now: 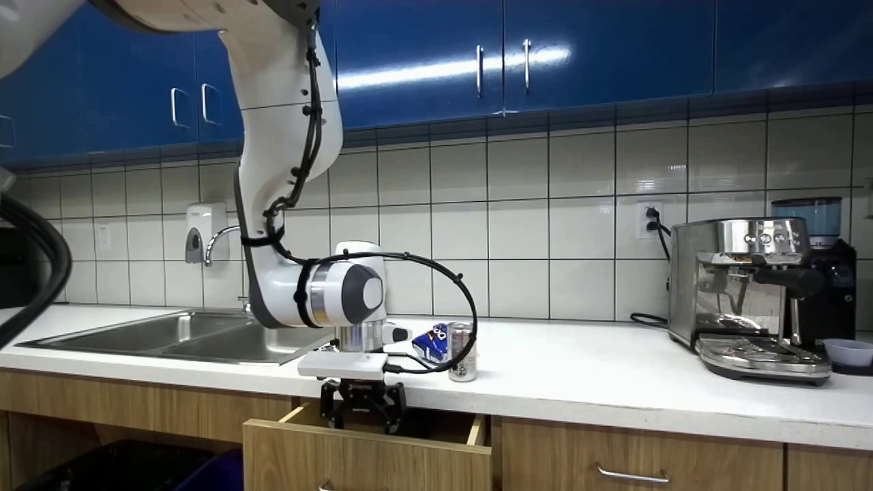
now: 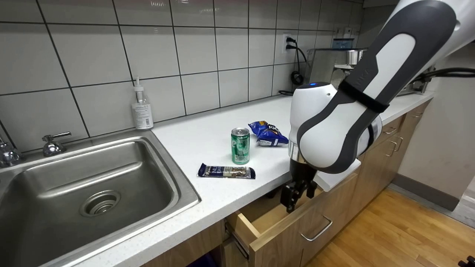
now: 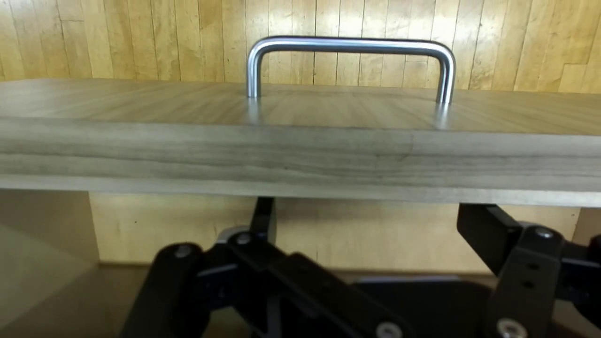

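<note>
Jaws gaping, the black two-fingered gripper (image 1: 363, 418) hangs inside the open wood-grain drawer (image 2: 243, 225) — move squarely without scraping its front panel (image 1: 409, 467).

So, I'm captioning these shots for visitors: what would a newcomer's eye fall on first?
Most likely the white robot arm, its open black gripper pointing down at the pulled-out drawer below the white countertop. Next come the green can and blue snack bag on that countertop, then the glossy blue cabinets across the top of an exterior view.
</note>
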Robot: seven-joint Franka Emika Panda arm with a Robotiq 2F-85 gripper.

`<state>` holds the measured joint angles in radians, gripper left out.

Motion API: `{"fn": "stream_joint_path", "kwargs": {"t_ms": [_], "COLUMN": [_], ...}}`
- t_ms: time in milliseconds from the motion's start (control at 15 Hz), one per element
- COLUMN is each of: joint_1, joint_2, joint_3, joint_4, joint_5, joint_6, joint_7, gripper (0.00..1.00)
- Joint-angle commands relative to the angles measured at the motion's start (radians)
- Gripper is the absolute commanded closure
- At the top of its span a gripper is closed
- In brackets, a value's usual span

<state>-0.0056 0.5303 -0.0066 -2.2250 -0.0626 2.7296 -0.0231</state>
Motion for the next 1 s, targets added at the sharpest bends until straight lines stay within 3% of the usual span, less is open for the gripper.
{"fn": "stream_joint_path", "kwargs": {"t_ms": [0, 933], "joint_1": [0.003, 0.002], "joint_2": [-0.086, -0.218], "joint_3": [0.011, 0.049], "joint_4": [-0.099, -0.291], "joint_5": [0.007, 0.026], "joint_6": [-0.039, -0.026], "joint_7": [-0.012, -0.024], "gripper": [0.0, 0.0]}}
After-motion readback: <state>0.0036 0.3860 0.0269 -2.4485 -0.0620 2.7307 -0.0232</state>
